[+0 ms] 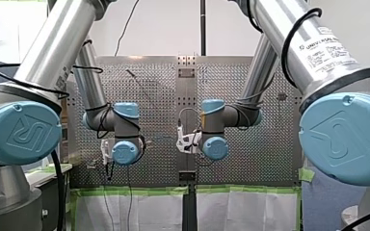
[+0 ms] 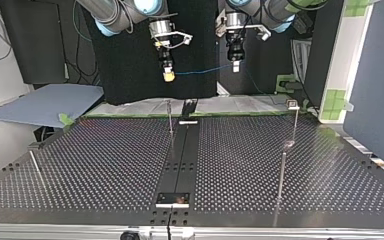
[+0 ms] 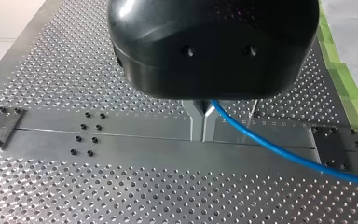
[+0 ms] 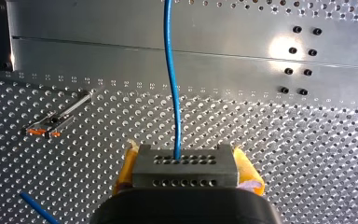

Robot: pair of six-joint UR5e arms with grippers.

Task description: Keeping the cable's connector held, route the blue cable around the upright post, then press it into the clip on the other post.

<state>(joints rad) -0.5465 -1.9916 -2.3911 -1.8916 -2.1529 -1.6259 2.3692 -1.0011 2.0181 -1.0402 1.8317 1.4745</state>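
A thin blue cable [image 2: 200,71] hangs in the air between my two grippers, high above the perforated table [image 2: 105,165]. My right gripper [image 2: 168,75] is shut on a dark grey connector block [image 4: 185,173], with a yellow pad [image 4: 247,170] on each side of it; the cable [image 4: 172,79] leaves the block straight ahead. My left gripper [image 3: 203,131] has its metal fingers shut on the cable [image 3: 270,149] further along. A thin upright post [image 2: 170,120] stands under the right gripper. A post with orange-marked clip parts [image 4: 53,123] lies beside and ahead of the right gripper.
Further thin posts stand on the table: one with a small head [image 2: 294,117] at the top view's right, one nearer the camera [image 2: 281,182], and one [image 2: 36,167] at the left. A dark centre rail [image 2: 182,155] runs down the table. Green tape [image 1: 135,191] lines the far edge.
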